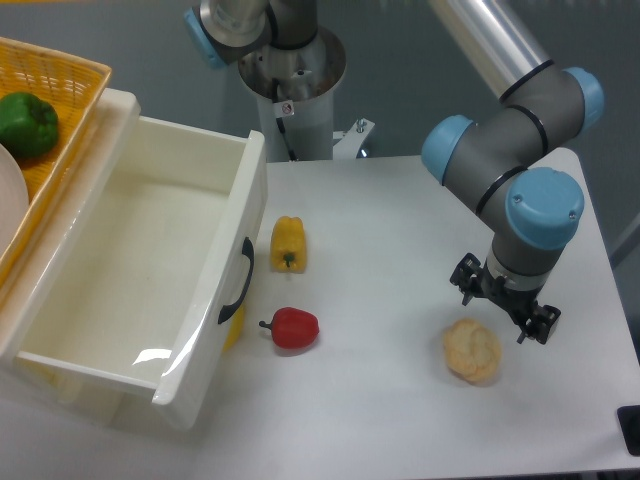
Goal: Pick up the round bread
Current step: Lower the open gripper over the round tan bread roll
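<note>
Pale tan, bumpy-crusted round bread (472, 350) lies on the white table (400, 240), right of the red pepper (293, 328). The gripper (505, 311) hangs just above-right, fingers apart, holding nothing. Risk: an off-centre descent could nudge or crush it.

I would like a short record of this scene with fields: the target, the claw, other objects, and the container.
target: round bread, lying on the table, not held
claw: claw just above and behind the bread, open
other objects: yellow pepper, red pepper, green pepper in yellow basket
container: white drawer, open
</note>
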Tool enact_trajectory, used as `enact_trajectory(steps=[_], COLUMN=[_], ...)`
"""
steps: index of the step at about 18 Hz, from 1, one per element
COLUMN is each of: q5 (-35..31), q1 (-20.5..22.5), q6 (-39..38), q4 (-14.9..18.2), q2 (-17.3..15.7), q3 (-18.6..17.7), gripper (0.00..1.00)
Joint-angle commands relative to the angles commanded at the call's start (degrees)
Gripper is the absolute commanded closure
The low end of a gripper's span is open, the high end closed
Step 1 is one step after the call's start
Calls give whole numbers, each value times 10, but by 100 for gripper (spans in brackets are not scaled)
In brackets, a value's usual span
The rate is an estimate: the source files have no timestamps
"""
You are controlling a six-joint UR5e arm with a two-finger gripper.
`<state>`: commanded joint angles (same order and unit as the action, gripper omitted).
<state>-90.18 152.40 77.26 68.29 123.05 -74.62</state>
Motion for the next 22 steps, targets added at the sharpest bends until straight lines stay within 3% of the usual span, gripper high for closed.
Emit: enact_trajectory(steps=[7, 14, 20, 22], q5=[7, 9, 13, 23], q1=[-4, -5, -7, -6], q6=[-7, -64, -75, -87], q4=[-3, -57, -63, -90], q2=[9, 18, 17, 18], q3=[-10, -50, -81, -104], gripper=[0, 0, 0, 0])
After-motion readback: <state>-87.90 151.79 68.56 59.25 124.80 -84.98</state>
